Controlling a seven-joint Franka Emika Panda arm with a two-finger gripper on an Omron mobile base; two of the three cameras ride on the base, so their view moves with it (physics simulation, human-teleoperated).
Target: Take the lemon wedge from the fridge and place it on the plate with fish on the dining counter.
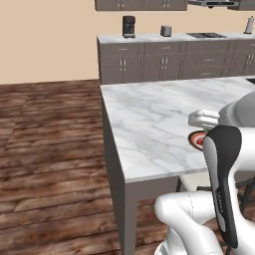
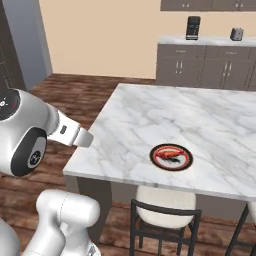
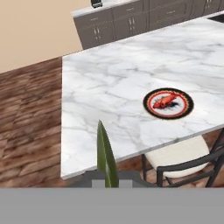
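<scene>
Gripper (image 3: 106,181) pinching the lemon wedge (image 3: 106,153), a green sliver rising between its tips | plate with fish (image 3: 168,103) ahead and right on the dining counter (image 3: 109,83) | advice: carry over plate, lower, then release.

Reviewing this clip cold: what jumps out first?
The red-and-black plate with fish sits alone near the front edge of the white marble dining counter, just above a pale-seated stool. In the hand view, a yellowish-green sliver, likely the lemon wedge, rises from the end effector.
</scene>
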